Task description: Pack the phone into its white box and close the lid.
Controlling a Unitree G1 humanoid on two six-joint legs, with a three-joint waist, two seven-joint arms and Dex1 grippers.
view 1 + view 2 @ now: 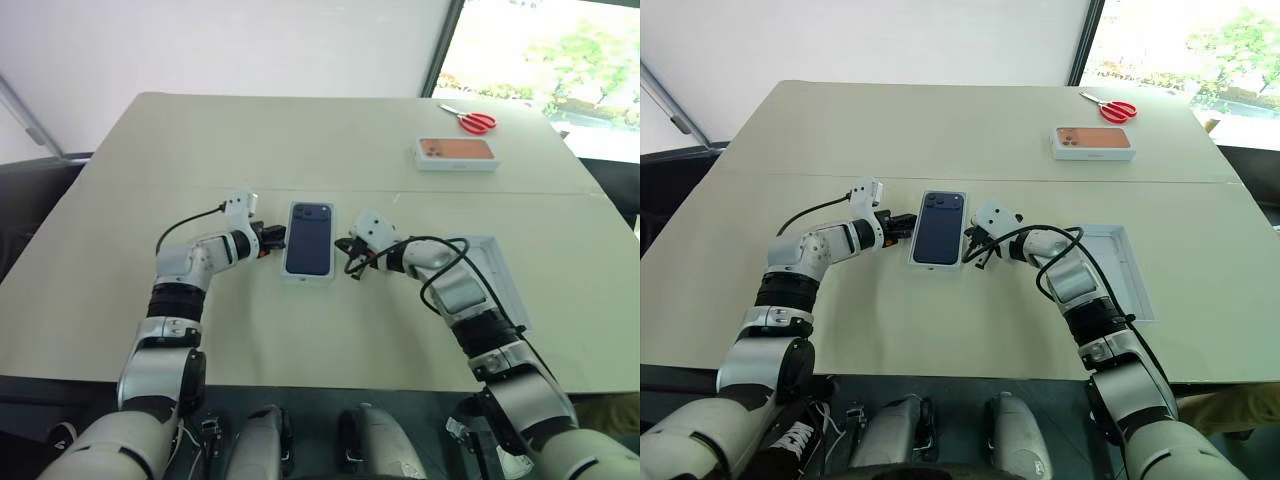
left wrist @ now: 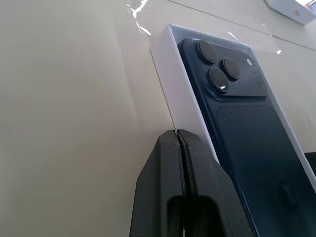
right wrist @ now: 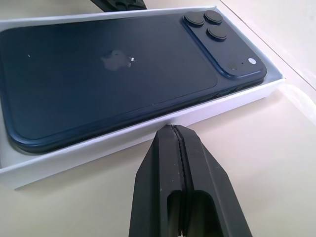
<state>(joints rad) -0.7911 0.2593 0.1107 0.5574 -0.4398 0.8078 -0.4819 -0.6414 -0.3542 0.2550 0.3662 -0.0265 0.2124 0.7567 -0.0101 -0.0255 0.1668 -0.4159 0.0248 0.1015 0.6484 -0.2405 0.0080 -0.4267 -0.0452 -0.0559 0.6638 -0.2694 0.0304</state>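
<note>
I have the phone (image 1: 308, 238) lying back-up in the white box (image 1: 308, 275), and the box sits between my two hands on the surface (image 1: 300, 140). My left hand (image 1: 274, 238) is pressed shut, fingers together with nothing between them, its tips right at the box's long left wall. My right hand (image 1: 350, 248) is shut and empty as well, its tips just beside the long right wall. So the box lies straight ahead of both hands, each pointing inward at it from its own side.

The box's long axis runs away from me, camera end at the far end. The phone fills the tray almost wall to wall; it is dark navy with a three-lens cluster on a raised corner plate, and it looks seated flat, its back about level with the thin white rim.

What the next move turns on, as I judge it, is the lid (image 1: 497, 275). It lies hollow side up out past my right forearm, well apart from the box and roughly parallel to it. My right hand is clearly the nearer one, so I would expect to reach back and outward with that arm while the left steadies the box.

A second white box with an orange phone picture (image 1: 457, 152) and red scissors (image 1: 470, 120) sit far off and stay out of this.
</note>
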